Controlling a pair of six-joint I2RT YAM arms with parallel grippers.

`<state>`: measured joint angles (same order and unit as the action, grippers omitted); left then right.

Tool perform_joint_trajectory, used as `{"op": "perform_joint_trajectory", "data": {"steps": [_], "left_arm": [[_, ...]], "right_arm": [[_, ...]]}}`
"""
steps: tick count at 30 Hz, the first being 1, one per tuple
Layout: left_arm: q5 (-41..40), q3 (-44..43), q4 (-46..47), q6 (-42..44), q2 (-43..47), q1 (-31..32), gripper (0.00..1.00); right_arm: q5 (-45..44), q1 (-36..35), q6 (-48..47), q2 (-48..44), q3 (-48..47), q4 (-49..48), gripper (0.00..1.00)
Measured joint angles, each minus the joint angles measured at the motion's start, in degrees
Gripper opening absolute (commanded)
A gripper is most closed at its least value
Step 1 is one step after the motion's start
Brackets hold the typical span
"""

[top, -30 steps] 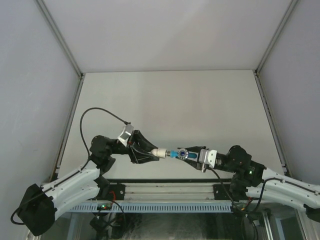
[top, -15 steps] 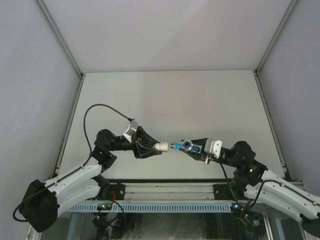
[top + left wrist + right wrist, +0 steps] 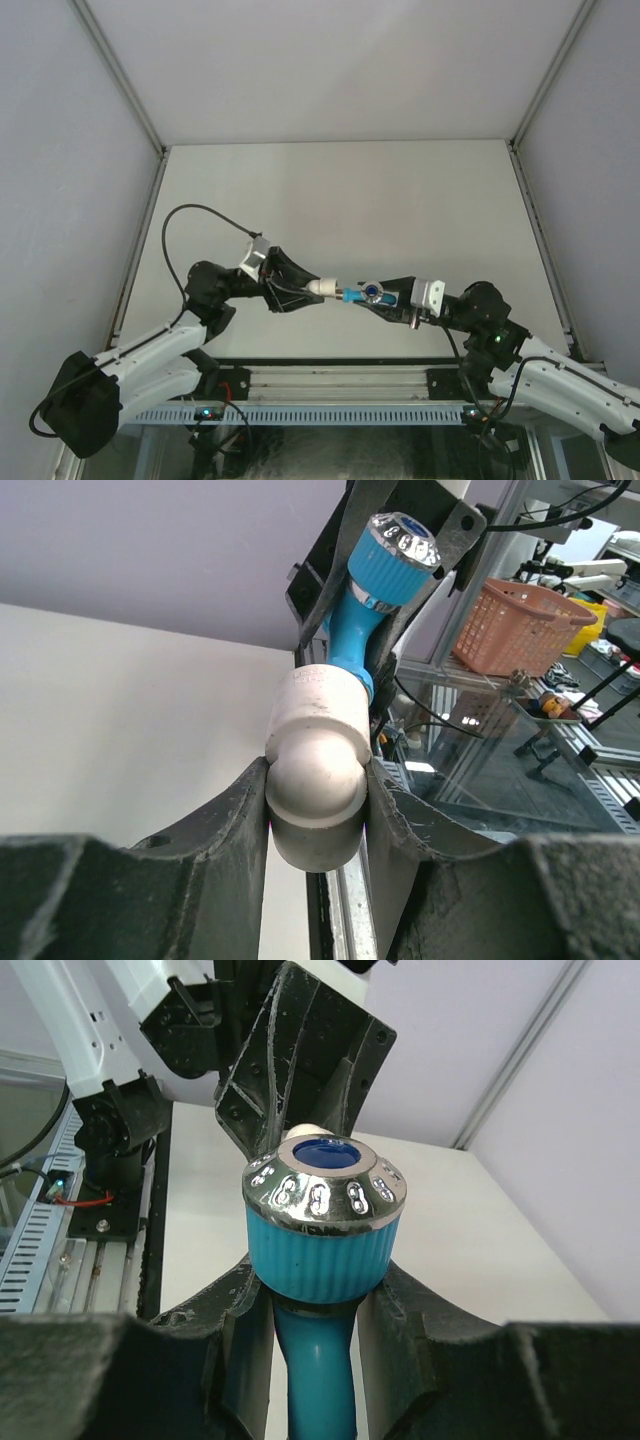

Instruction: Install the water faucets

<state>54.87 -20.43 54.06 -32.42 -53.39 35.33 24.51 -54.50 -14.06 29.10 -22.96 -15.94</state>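
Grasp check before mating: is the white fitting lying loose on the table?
No, the left gripper is shut on the white fitting, clamped between its two fingers.

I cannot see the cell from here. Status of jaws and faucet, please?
Left jaws shut on white fitting. Right jaws shut on blue faucet. Faucet end at fitting mouth. Nothing seen in the way.

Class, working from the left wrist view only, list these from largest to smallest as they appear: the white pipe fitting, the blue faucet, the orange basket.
1. white pipe fitting
2. blue faucet and orange basket: about alike here. The basket stands far behind, so it is likely larger in truth.
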Motion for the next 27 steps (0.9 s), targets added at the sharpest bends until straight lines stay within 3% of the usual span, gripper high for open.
{"op": "perform_joint_trajectory", "data": {"steps": [13, 27], "left_arm": [[1.4, 0.0, 10.0, -6.1, -0.9, 0.0, 0.00], [1.4, 0.0, 2.1, -2.4, 0.4, 0.0, 0.00]], "right_arm": [[0.2, 0.5, 3.0, -0.9, 0.0, -3.6, 0.00], [0.2, 0.5, 4.1, 1.3, 0.0, -4.3, 0.00]]}}
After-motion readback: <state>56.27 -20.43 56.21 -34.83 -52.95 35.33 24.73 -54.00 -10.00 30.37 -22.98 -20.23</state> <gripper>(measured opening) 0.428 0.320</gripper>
